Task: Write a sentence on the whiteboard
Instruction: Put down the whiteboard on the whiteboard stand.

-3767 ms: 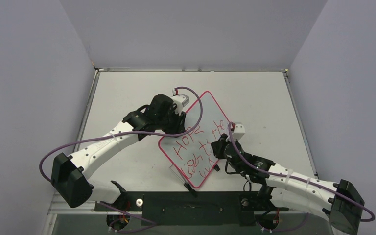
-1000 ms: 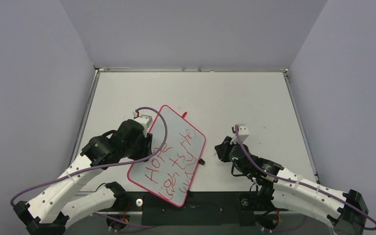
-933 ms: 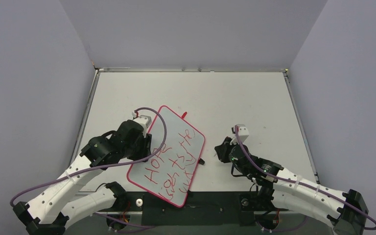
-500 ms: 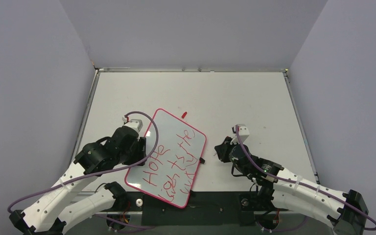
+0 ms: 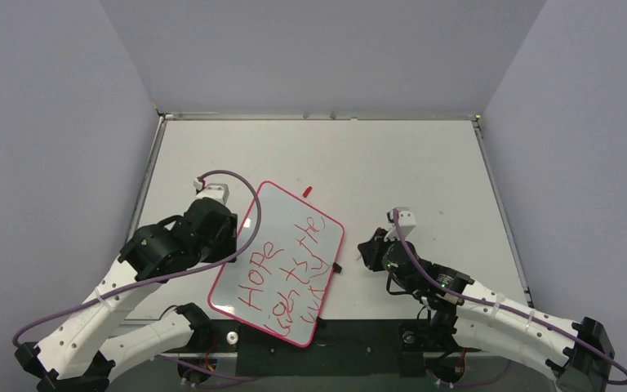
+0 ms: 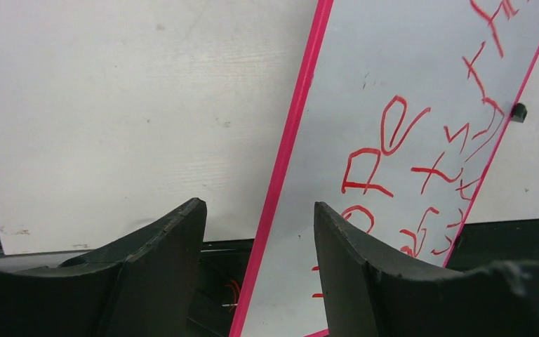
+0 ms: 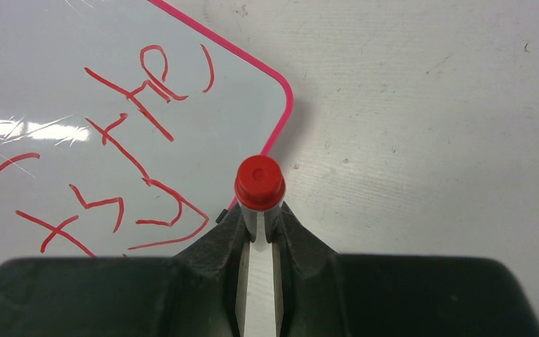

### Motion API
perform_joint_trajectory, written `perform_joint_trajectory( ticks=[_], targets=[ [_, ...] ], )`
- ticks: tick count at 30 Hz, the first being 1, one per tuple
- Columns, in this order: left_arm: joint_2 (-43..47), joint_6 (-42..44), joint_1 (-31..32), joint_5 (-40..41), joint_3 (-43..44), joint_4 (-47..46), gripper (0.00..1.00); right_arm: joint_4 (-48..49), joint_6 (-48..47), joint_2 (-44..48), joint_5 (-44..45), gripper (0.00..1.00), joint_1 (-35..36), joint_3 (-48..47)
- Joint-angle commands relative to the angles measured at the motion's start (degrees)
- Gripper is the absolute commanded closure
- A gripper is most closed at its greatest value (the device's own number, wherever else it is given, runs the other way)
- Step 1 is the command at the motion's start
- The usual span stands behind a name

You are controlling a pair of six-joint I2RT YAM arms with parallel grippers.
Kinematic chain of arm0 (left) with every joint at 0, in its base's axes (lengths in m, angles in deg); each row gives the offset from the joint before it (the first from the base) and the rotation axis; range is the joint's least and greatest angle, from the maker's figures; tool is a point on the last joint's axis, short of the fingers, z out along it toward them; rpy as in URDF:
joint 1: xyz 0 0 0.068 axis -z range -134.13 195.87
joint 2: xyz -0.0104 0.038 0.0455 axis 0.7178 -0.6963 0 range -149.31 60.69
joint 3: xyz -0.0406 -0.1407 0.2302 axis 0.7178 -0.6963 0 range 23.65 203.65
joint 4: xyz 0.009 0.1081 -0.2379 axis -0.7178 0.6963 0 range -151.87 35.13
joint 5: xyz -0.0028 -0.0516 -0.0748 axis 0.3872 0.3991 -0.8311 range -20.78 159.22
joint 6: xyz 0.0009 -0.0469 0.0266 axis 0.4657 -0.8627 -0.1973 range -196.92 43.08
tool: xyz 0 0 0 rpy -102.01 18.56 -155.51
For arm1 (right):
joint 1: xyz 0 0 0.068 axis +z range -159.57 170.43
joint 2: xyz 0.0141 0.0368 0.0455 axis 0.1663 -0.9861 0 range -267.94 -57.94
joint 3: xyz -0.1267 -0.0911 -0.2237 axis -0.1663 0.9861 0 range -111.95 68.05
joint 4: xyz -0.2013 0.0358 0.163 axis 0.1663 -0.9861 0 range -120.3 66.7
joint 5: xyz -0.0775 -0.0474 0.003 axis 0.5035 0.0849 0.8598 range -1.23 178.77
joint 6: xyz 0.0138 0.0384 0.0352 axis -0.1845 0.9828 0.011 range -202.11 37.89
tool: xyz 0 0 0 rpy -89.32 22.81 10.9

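Note:
The whiteboard (image 5: 245, 278) lies flat and slanted on the table, its near corner over the black base plate. The sentence (image 5: 290, 261), red scrawl starting "HOPE", fills it (image 6: 393, 133) (image 7: 140, 91). My left gripper (image 5: 230, 242) is open at the board's left edge. In the left wrist view the pink rim (image 6: 291, 147) runs between the spread fingers (image 6: 175, 239), and nothing is gripped. My right gripper (image 5: 373, 249) hovers just right of the board, shut on a marker with a red end (image 7: 260, 184).
A small red piece (image 5: 307, 192) lies on the table by the board's far edge. A small black bit (image 5: 336, 268) sits against the board's right edge. Grey walls enclose the table (image 5: 424, 163) on three sides.
My left gripper has opened and drawn back to the left off the board. The board has turned and slid slightly toward the near left. The right arm has stayed put.

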Motion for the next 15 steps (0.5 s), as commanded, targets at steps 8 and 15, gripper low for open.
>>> perform_joint_trajectory(
  ticks=[8, 15],
  targets=[
    [-5.0, 5.6, -0.2, 9.2, 18.3, 0.3, 0.45, -9.8, -8.0, 4.2, 9.9, 1.00, -1.6, -12.0],
    [-8.0, 10.0, -0.2, 2.2, 19.6, -11.8, 0.45, -21.4, -10.7, 7.6, 23.5, 1.00, -3.9, -18.4]
  ],
)
